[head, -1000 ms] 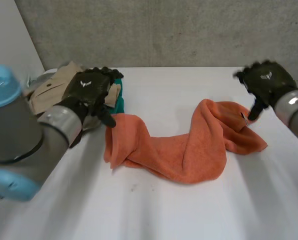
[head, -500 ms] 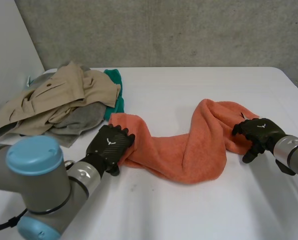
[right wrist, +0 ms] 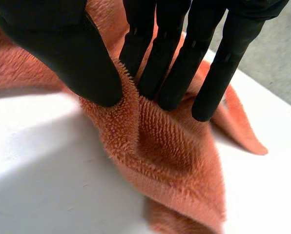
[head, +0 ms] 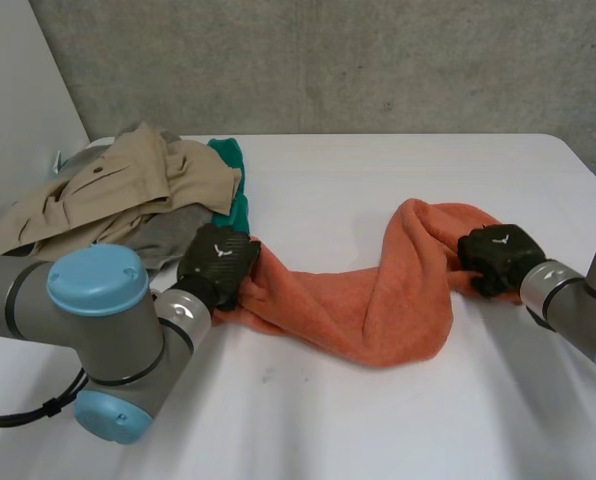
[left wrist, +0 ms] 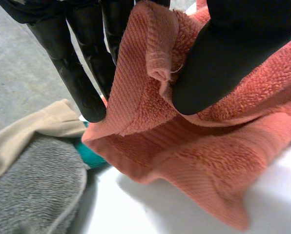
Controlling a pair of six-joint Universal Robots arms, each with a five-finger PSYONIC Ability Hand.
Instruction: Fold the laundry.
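Beside a heap of clothes (head: 128,200) at the desk's (head: 378,430) far left, the left hand (head: 218,262) pinches one end of the orange towel (head: 378,310) between thumb and fingers (left wrist: 82,73). The towel lies bunched across the desk's middle, and the right hand (head: 496,258) pinches a fold at its other end between thumb and fingers (right wrist: 179,58).

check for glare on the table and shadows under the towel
Head view: soft light, no glare on the table; faint shadow at the near edge of the orange towel. Left wrist view: darker shadow under the fold the left hand pinches. Right wrist view: grey shadow beside the fold the right hand pinches.
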